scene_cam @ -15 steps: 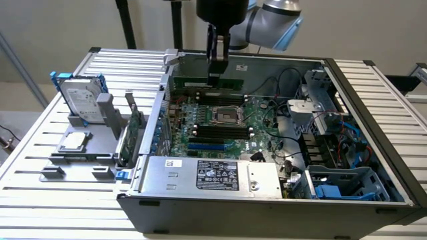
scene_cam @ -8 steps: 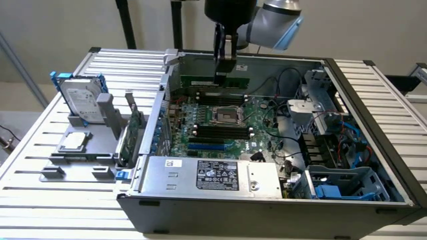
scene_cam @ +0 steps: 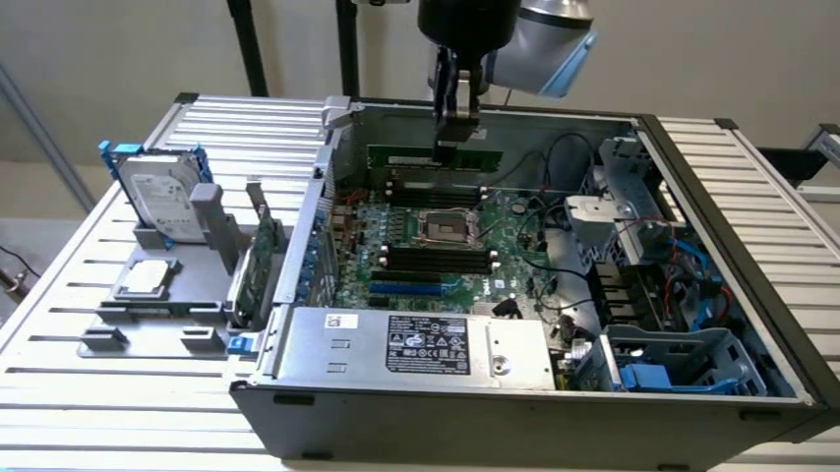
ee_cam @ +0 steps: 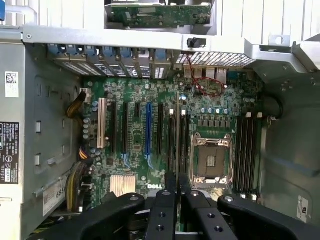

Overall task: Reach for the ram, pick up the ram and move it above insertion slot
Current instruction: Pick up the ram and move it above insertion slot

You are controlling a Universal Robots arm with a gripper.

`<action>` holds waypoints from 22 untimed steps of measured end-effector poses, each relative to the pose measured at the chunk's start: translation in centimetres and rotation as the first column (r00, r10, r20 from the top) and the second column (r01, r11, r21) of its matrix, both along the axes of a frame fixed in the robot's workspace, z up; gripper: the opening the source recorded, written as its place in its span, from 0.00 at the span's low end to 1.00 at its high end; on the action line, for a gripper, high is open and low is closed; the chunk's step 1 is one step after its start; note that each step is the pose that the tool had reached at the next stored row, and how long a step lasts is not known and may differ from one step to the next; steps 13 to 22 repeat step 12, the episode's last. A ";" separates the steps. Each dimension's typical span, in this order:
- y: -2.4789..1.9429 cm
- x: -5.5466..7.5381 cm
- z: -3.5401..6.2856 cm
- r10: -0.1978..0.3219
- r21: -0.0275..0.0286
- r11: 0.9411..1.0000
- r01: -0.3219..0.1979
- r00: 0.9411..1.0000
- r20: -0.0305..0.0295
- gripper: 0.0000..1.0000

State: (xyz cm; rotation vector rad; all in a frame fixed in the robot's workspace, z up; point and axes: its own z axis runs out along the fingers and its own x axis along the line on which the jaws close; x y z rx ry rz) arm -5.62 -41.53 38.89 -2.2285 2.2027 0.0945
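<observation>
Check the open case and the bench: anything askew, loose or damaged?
Nothing looks damaged. The ram hangs level in the gripper above the motherboard, by the case's rear wall. On the tray at the exterior view's left, the hard drive and expansion card stand upright.

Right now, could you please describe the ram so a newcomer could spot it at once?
Look inside the open computer case, above the motherboard near the back wall. The pincer holds the ram, a long thin green stick, edge-on, hanging in the air rather than seated in a slot.
</observation>
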 end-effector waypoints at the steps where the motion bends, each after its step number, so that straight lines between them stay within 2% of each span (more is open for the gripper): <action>1: 0.00 0.1 0.00 -0.003 0.000 1.000 0.003 1.000 0.000 0.13; 6: 0.00 0.1 -0.01 -0.035 0.000 0.999 0.035 0.999 0.000 0.13; 22: 0.00 0.1 -0.01 -0.036 0.000 0.999 0.036 0.999 0.000 0.13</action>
